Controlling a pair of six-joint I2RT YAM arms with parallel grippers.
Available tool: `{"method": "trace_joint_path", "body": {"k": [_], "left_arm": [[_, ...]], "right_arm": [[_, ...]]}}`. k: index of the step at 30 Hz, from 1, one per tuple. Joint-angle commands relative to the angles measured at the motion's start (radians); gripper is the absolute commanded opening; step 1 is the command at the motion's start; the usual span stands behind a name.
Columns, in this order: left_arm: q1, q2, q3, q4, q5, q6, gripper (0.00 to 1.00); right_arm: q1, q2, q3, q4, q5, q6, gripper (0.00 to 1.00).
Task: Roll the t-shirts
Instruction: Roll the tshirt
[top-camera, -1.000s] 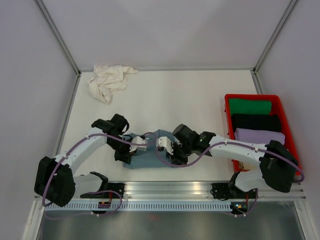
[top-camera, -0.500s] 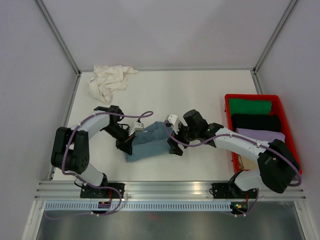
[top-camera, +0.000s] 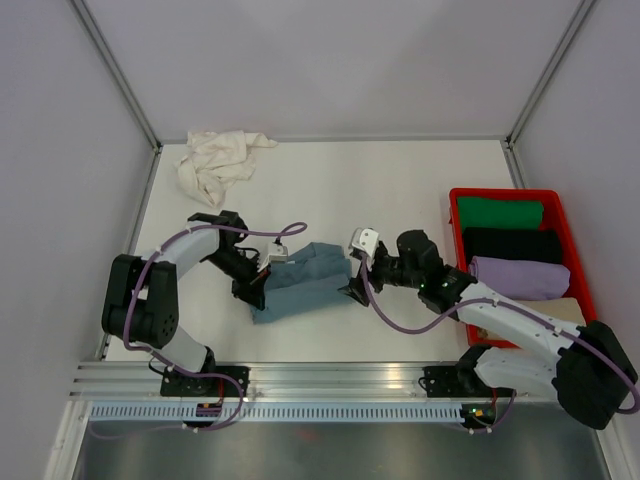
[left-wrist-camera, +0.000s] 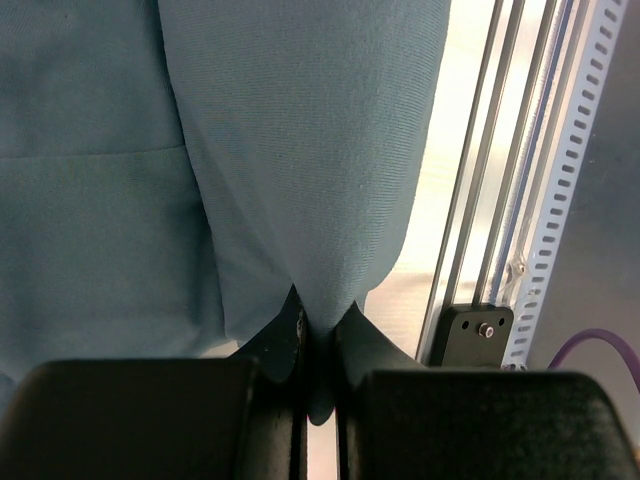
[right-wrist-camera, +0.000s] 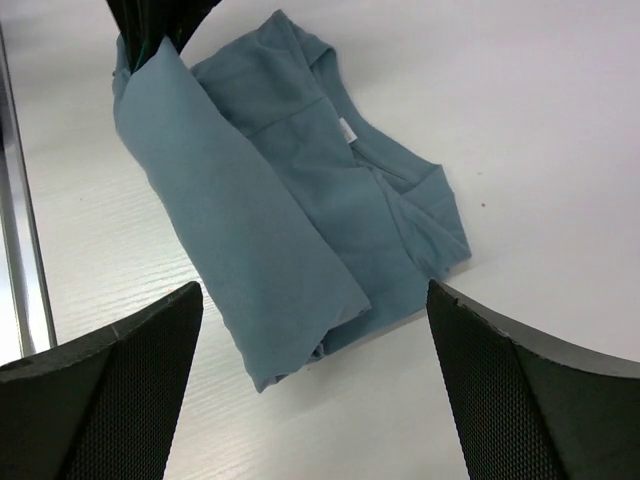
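Out on the right sits the red crate (top-camera: 455, 215) with a green roll (top-camera: 500, 212), a black roll (top-camera: 512, 245) and a lilac roll (top-camera: 520, 275) packed inside, well apart from where I'm working. The cream t-shirt (top-camera: 215, 163) is crumpled in the far-left corner of the counter (top-camera: 400, 190), and the metal rail (top-camera: 340, 378) runs along the near edge. The blue-grey t-shirt (top-camera: 305, 282) lies folded into a band at the near middle of the counter, between my two arms. Its long axis runs left to right, the left end a little nearer the rail, the right end angled farther away. My left jaws (left-wrist-camera: 320, 345) are pinched tight on the fold at that left end. My right jaws (right-wrist-camera: 312, 300) are spread wide just beside the right end, the cloth lying flat ahead of them.
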Motion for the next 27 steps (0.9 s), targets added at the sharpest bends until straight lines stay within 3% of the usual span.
{"method": "trace_joint_path", "body": {"k": [1,5,10,17,19,23,25,27], "left_arm": [[0.009,-0.035,0.01,0.005,0.02,0.07,0.08],[0.015,-0.042,0.006,0.005,0.012,0.081,0.08],[0.019,-0.044,-0.002,0.01,-0.006,0.084,0.08],[0.019,-0.049,-0.011,0.022,-0.011,0.09,0.08],[0.019,-0.052,-0.013,0.023,-0.009,0.09,0.08],[0.019,-0.058,-0.017,0.028,-0.026,0.082,0.11],[0.019,-0.068,-0.022,0.033,-0.044,0.075,0.14],[0.019,-0.076,-0.025,0.049,-0.061,0.053,0.19]], "right_arm": [[-0.001,0.086,0.019,0.022,-0.134,-0.081,0.98],[0.046,0.14,0.055,-0.119,-0.053,-0.239,0.98],[0.129,0.135,-0.07,0.022,0.031,-0.266,0.98],[0.132,0.259,-0.036,0.119,0.039,-0.286,0.98],[0.132,0.31,-0.028,0.133,0.051,-0.286,0.93],[0.132,0.364,-0.002,0.11,0.037,-0.248,0.25],[0.132,0.364,0.018,0.07,0.031,-0.223,0.0],[0.128,0.339,0.025,0.053,-0.005,-0.163,0.0]]}}
